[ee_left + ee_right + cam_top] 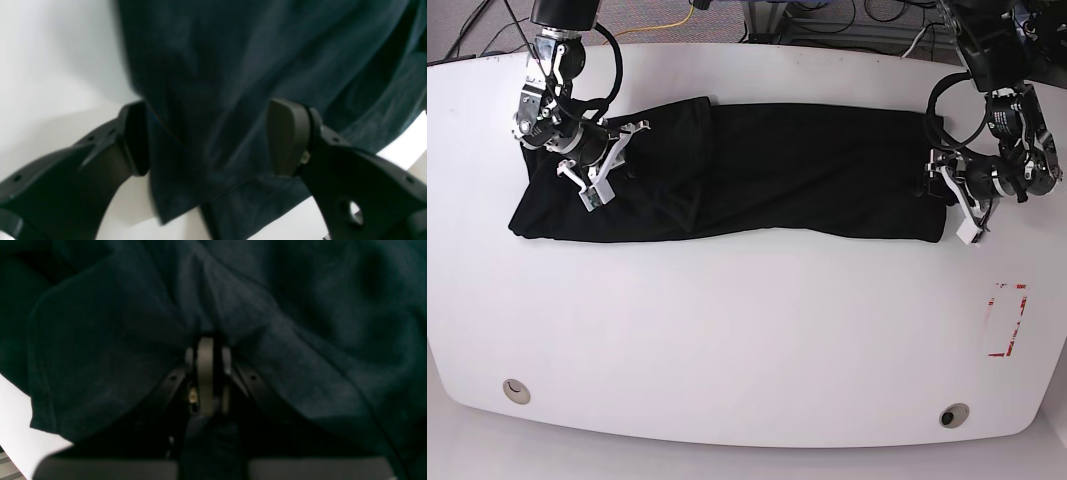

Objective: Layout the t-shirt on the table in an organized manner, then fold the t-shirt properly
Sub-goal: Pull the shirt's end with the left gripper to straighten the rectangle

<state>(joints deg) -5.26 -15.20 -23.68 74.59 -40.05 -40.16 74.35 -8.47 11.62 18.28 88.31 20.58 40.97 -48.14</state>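
Lying as a long dark band across the far half of the table (747,330), the t-shirt (757,175) runs its long axis side to side, from one arm to the other, so each end sits right at a gripper. The left gripper (206,136) stands at the shirt's end on the base view's right, its jaws spread wide, with a hanging fold of cloth between the pads but not pinched; it holds nothing. The right gripper (208,373), at the opposite end, is clamped tight with dark fabric bunched around its tips, so it appears to be gripping the cloth there. The coming move likely turns on the left jaws closing over that edge, which lies just ahead of them. The red tape outline (1009,320) and the two grommets (954,415) lie well apart, nearer the front; nothing stands in the way.
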